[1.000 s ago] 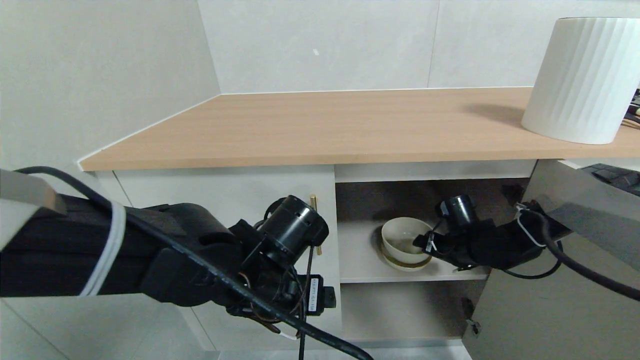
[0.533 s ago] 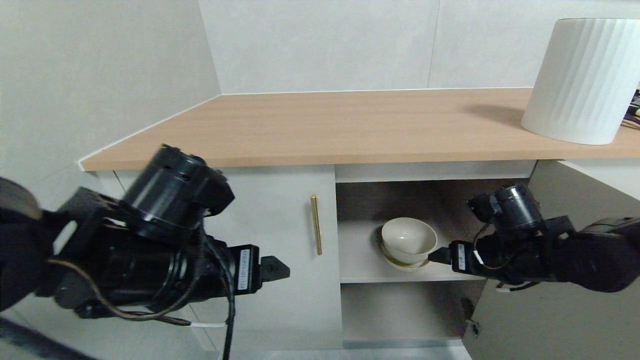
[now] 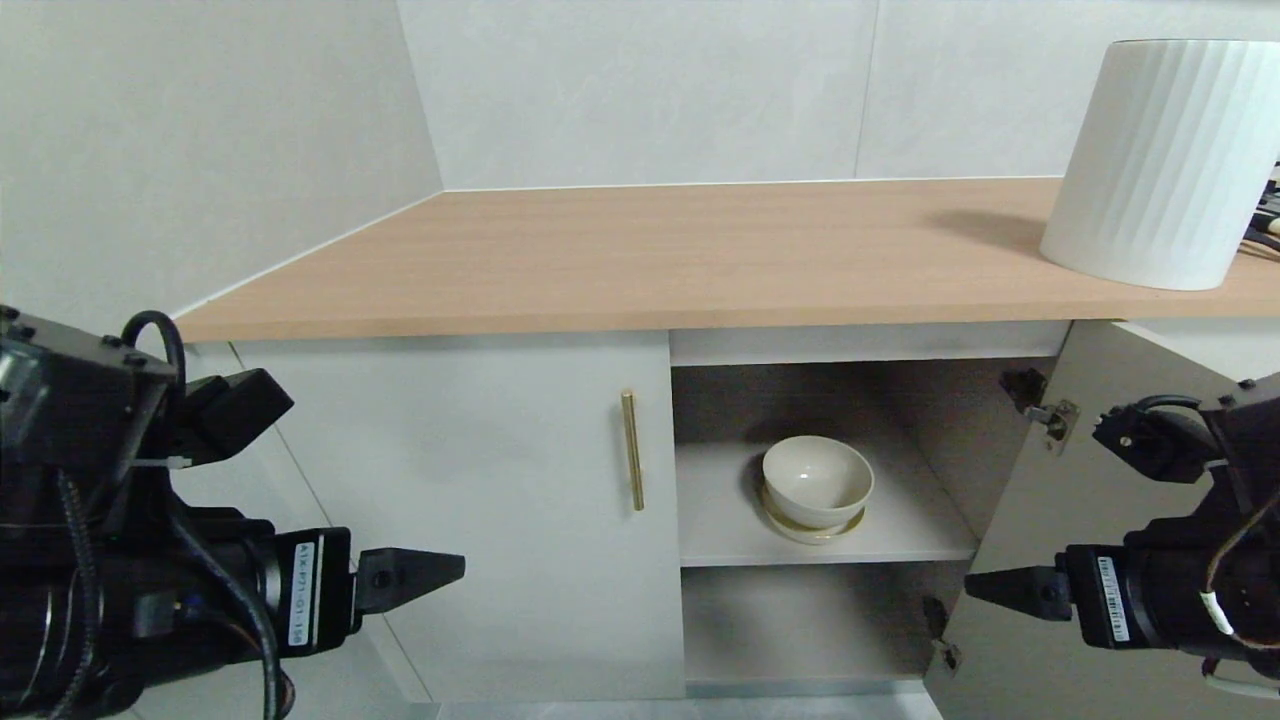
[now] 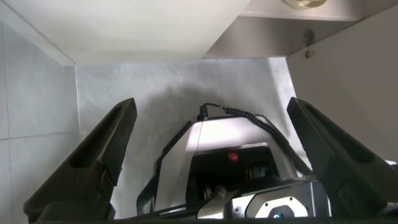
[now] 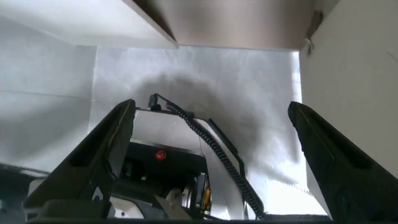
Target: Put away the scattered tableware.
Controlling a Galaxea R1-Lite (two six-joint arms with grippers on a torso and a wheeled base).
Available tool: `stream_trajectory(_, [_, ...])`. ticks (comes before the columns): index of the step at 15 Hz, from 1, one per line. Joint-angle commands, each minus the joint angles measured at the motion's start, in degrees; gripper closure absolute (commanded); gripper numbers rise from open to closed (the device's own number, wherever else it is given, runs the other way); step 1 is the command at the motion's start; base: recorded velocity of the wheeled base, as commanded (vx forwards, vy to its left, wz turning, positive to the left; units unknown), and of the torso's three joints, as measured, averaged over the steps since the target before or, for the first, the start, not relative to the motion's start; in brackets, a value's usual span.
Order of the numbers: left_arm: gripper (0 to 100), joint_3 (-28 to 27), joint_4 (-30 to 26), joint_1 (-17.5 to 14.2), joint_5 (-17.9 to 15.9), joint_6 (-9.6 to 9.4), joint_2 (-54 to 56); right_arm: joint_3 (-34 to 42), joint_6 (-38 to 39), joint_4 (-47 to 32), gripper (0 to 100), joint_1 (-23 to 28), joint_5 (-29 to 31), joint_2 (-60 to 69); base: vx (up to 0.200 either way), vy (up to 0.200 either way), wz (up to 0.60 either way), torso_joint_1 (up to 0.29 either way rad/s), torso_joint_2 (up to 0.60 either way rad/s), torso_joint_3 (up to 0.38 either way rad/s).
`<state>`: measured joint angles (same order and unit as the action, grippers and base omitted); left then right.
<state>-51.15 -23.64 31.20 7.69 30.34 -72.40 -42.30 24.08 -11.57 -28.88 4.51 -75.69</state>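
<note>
Withdrawn from the cream bowl (image 3: 818, 480), the right gripper (image 3: 985, 585) and the left gripper (image 3: 450, 568) had both pulled back low and to either side, leaving the bowl seated on its saucer (image 3: 812, 528) on the cupboard's upper shelf (image 3: 720, 520).
Each gripper's fingers stood spread wide and held nothing, the right one beside the open door (image 3: 1000, 660), the left before the closed door (image 3: 450, 450) with its brass handle (image 3: 631, 450). That suggested the bowl was stowed and only the door remained to shut. Overhead, the wooden surface (image 3: 650, 260) carried a white ribbed cylinder (image 3: 1160, 160). White stickers (image 3: 303, 593) on both grippers bore print too small to make out; bowl and cupboard showed no writing.
</note>
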Motion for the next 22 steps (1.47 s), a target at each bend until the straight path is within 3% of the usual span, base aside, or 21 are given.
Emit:
stream_trajectory(1, [0, 0.35, 0.17, -0.08, 0.04, -0.11, 0.59, 0.55, 0.01, -0.21, 0, -1.09, 0.32, 3.27, 0.000, 0.000, 0.00, 0.000, 0.00, 0.000])
stream_trajectory(3, [0, 0.35, 0.35, -0.08, 0.04, -0.02, -0.37, 0.55, -0.08, -0.38, 0, -1.18, 0.41, 4.50, 0.000, 0.000, 0.00, 0.000, 0.00, 0.000])
stream_trajectory(16, [0, 0.61, 0.43, 0.09, 0.22, -0.02, -1.43, 1.43, -0.61, -0.47, 0, -1.27, 0.41, 4.41, -0.200, 0.000, 0.00, 0.002, 0.00, 0.002])
stream_trajectory(22, [0, 0.88, 0.43, 0.09, 0.22, -0.11, -1.43, 1.43, -0.70, -1.26, 0, -1.35, 0.41, 4.41, 0.000, 0.000, 0.00, 0.000, 0.00, 0.000])
